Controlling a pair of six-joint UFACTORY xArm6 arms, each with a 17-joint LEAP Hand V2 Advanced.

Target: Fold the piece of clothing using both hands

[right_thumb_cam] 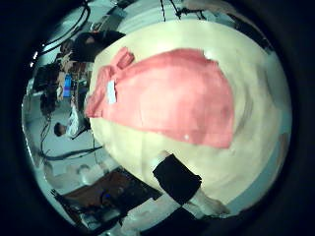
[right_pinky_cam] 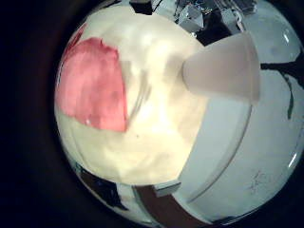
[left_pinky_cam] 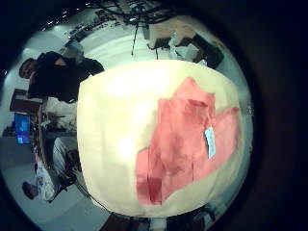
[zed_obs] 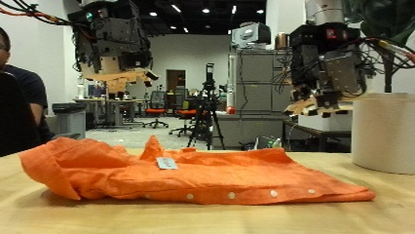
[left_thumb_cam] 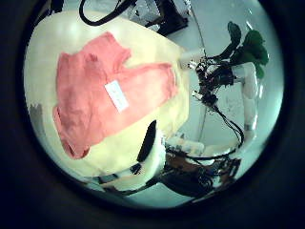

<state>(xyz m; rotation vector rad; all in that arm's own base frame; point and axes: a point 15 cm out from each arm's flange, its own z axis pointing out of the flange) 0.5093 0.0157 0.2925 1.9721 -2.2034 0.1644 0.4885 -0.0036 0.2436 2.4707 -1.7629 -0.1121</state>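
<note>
Outside camera low at table (zed_obs: 52,216) edge; palm cameras high, facing down — all share shirt (zed_obs: 195,174).

A pale wooden table (zed_obs: 52,210) fills the foreground. At its edge stands a large white cylinder (zed_obs: 384,133), upright, like a thick paper roll; it also shows as a white cone-like form (right_pinky_cam: 223,68) in the right little finger side palm view. Behind the table stand a camera on a tripod (zed_obs: 207,107), a grey metal cabinet (zed_obs: 255,97) and red office chairs (zed_obs: 190,115). A green leafy plant (left_thumb_cam: 244,46) shows beside the table in the left thumb side palm view.
</note>
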